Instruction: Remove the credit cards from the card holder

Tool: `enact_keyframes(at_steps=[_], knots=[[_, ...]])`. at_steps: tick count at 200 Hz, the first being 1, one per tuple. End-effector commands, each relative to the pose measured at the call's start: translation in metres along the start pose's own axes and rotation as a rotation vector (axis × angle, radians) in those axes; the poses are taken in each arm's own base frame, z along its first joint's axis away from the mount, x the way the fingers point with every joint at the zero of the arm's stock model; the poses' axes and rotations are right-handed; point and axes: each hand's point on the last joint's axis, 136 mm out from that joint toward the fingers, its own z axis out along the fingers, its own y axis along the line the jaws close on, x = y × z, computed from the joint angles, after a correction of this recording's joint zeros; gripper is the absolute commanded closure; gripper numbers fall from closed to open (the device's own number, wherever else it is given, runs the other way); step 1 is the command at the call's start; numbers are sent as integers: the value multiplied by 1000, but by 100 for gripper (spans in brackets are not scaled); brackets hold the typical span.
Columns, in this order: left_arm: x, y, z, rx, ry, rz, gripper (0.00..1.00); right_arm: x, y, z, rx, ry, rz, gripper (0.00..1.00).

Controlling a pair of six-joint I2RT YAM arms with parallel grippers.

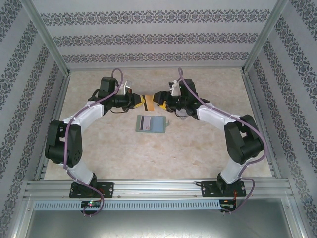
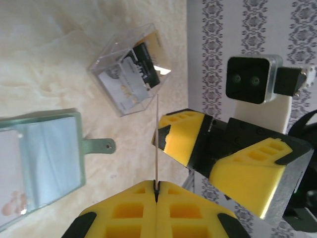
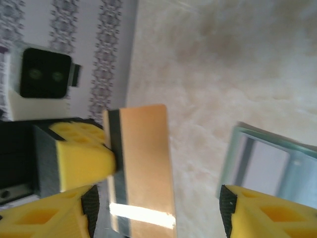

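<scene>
The sage-green card holder [image 1: 157, 125] lies open on the table, and a pinkish-grey card [image 1: 145, 122] shows in its left half. Just behind it the two grippers meet above the table. My left gripper [image 2: 156, 191] is shut on a tan-orange credit card [image 3: 143, 163] with a black stripe, seen edge-on as a thin line [image 2: 156, 144] in the left wrist view. My right gripper [image 3: 157, 198] is open, its yellow fingers [image 3: 267, 213] spread wide either side of that card. In the left wrist view the holder [image 2: 44, 158] and its closure tab [image 2: 99, 147] lie to the left.
A clear plastic box [image 2: 131, 67] holding lilac-grey and black cards sits on the table beyond the held card. Patterned walls and metal rails [image 1: 148, 188] enclose the marbled tabletop [image 1: 208, 148]. The right arm's wrist camera [image 2: 250, 79] faces the left gripper.
</scene>
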Motion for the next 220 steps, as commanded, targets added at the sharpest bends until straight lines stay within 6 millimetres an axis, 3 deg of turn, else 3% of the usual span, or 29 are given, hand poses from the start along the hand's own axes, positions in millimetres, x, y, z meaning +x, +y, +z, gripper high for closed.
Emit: enact_keyframes(at_steps=[1, 37, 71, 88, 127, 156, 165, 193, 220], knots=[[-9, -46, -15, 116, -15, 45, 100, -14, 43, -2, -163, 5, -4, 32], [-12, -64, -23, 144, -26, 51, 100, -17, 56, -3, -220, 1, -2, 36], [-10, -68, -27, 141, -20, 49, 100, -16, 67, -5, -261, 0, -12, 44], [-9, -70, -30, 142, -26, 57, 100, -16, 69, -7, -268, -10, -36, 58], [-6, -74, -36, 131, -31, 72, 100, -13, 73, -8, -277, -24, -70, 73], [-4, -72, -36, 117, -36, 63, 100, -12, 78, -11, -287, -32, -114, 93], [-6, -69, -37, 94, -48, 60, 90, -13, 78, -12, -285, -40, -130, 100], [-11, -45, -46, -96, -105, 59, 41, -22, 67, -21, -227, -101, -200, 100], [-16, -7, -64, -357, -175, 96, 20, -40, 38, -39, -90, -176, -295, 100]])
